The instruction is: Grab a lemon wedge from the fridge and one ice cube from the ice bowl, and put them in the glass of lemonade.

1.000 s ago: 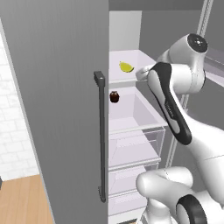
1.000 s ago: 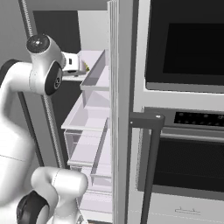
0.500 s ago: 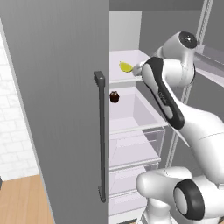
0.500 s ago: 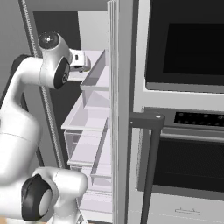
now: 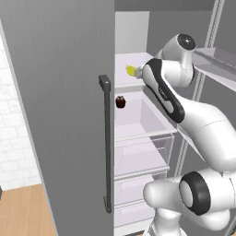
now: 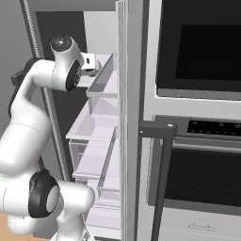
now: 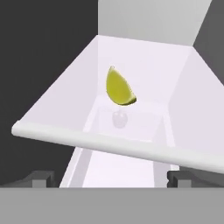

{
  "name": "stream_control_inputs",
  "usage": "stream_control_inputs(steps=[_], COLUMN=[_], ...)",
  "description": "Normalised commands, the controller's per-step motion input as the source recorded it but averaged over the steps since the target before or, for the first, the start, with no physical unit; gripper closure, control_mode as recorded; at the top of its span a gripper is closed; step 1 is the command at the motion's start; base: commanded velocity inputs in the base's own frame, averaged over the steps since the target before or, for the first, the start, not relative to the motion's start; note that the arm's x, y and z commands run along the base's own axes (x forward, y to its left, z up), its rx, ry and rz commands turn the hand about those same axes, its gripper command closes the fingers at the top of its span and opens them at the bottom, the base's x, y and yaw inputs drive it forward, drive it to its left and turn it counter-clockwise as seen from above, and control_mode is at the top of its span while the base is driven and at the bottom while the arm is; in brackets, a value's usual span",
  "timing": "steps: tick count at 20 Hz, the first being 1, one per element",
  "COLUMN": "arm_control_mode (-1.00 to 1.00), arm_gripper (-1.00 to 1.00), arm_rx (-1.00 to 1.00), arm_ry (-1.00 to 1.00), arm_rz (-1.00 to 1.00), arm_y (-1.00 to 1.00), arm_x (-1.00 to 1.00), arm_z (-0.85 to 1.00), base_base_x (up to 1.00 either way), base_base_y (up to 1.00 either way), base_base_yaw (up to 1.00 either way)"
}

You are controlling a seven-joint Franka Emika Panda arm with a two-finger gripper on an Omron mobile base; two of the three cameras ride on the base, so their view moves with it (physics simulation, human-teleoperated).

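Hand view: shelf edge (image 7: 118,146) before lemon wedge (image 7: 119,88)

A rendered home kitchen: a tall grey fridge (image 5: 60,92) with a long dark bar handle stands open, showing clear shelves and drawers, beside a built-in black wall oven (image 6: 202,52), with white brick wall tile (image 5: 11,133) and wood-plank floor (image 5: 23,212).

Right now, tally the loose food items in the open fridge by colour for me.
Yellow (lemon wedge): 1
Dark brown (small round item): 1
Total: 2
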Motion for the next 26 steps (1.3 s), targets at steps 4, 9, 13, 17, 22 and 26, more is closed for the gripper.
stream_control_inputs(steps=[4,9,13,17,22,26], arm_control_mode=[-1.0,-1.0,-1.0,-1.0,-1.0,-1.0], arm_gripper=[-1.0,-1.0,-1.0,-1.0,-1.0,-1.0], arm_rx=[-0.02,-0.01,0.0,0.0,0.0,0.0], arm_ry=[0.05,0.05,0.03,0.02,0.03,0.05], arm_rz=[0.0,0.0,0.01,0.01,0.01,0.01], arm_y=[0.06,0.03,0.0,0.0,0.0,0.0], arm_x=[0.45,0.42,0.42,0.41,0.4,0.44], arm_z=[-0.05,-0.03,-0.07,-0.14,-0.2,-0.17], base_base_x=[0.0,0.0,0.0,0.0,0.0,0.0], base_base_y=[0.0,0.0,0.0,0.0,0.0,0.0], base_base_yaw=[0.0,0.0,0.0,0.0,0.0,0.0])
